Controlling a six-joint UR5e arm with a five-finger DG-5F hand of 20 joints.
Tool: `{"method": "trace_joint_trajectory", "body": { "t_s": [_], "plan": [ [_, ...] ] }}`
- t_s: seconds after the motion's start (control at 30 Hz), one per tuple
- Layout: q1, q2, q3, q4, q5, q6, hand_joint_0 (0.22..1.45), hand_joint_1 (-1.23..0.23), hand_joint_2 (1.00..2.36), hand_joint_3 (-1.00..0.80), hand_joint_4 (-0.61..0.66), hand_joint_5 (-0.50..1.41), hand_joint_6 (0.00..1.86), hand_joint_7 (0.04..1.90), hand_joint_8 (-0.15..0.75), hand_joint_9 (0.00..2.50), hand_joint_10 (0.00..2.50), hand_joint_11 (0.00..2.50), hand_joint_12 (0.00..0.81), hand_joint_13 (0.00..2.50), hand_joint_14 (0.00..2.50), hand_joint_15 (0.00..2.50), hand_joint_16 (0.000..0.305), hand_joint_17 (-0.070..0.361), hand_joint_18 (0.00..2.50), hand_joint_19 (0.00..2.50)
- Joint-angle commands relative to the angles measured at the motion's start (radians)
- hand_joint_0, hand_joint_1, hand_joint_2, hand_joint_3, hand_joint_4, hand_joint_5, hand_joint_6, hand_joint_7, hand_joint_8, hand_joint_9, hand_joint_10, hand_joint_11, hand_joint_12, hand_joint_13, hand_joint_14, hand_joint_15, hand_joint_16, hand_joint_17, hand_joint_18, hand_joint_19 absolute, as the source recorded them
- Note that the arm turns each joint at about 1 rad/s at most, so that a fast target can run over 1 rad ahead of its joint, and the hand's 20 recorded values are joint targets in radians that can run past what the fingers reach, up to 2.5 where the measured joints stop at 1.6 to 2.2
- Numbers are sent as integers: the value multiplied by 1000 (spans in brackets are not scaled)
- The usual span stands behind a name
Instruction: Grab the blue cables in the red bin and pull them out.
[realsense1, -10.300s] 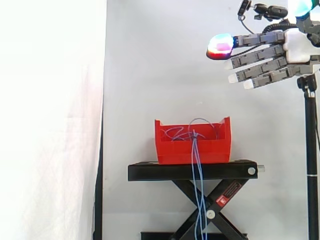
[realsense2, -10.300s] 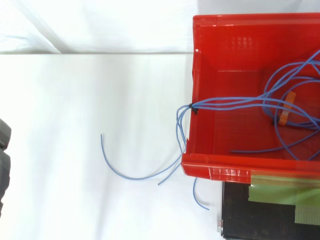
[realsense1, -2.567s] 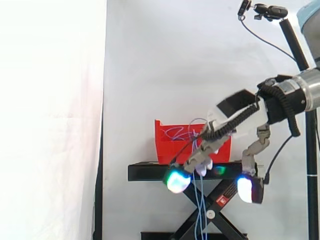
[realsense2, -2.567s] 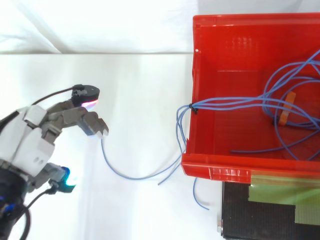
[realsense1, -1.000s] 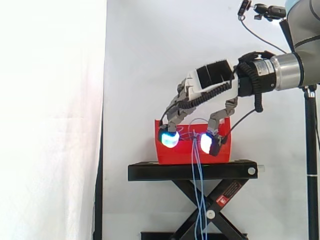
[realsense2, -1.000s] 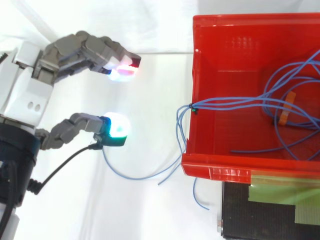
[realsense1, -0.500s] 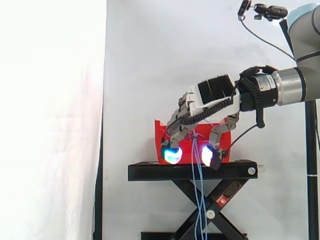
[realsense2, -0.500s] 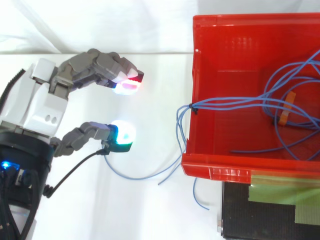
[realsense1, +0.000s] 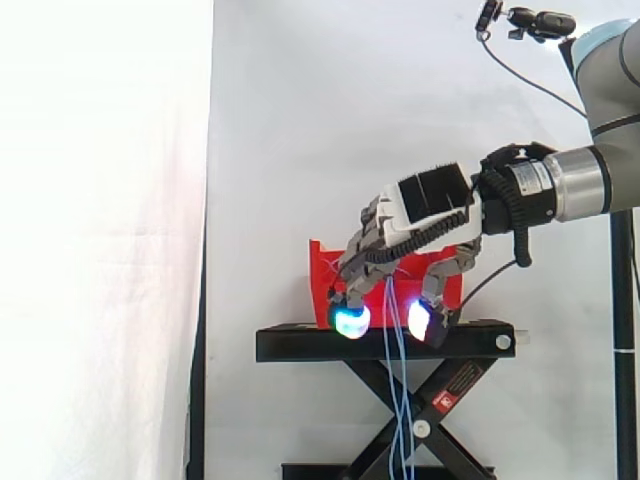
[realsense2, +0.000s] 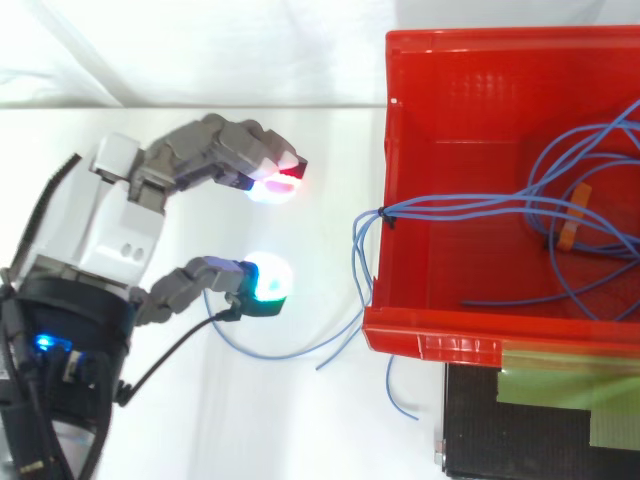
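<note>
The hand (realsense2: 112, 225) is opened wide. Its fingers (realsense2: 215, 150) are bent in a loose arch and the thumb (realsense2: 195, 277) is bent opposite to them, with a broad gap in between. Nothing is held in this gap.

In the top view the red bin (realsense2: 385, 150) lies just beyond the fingertips, apart from them. The blue cables (realsense2: 450, 207) are mostly inside it, past the wall nearest to the fingertips. The strands come together at this wall, go over it and hang down on the side that faces the fingertips, near them but not touching. One loose strand curves over the white surface (realsense2: 250, 420) and passes under the thumb's glowing pad.

In the side view the finger pads and the thumb pad hang low in front of the bin, at the level of the top of the black stand (realsense1: 300, 345). The hanging cables appear between the two pads and go further down below them. From this view I cannot tell if a pad touches a strand.
</note>
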Motion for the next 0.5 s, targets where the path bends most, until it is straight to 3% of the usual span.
{"method": "trace_joint_trajectory", "body": {
  "t_s": [0.0,0.2,0.47],
  "plan": [
    [-12,0,-18,11,-12,-1,813,-1166,1000,-1000,33,761,10,679,182,660,29,1031,310,694,27,889,42,94,619,1093],
    [-27,2,-20,11,-25,-8,802,-1160,1000,-1000,36,755,9,677,185,660,29,1029,311,696,27,884,42,94,618,1093],
    [-40,0,-20,23,-23,-76,788,-1160,1000,-1000,49,742,9,670,189,659,29,1025,314,695,28,884,42,95,615,1090]
  ]
}}
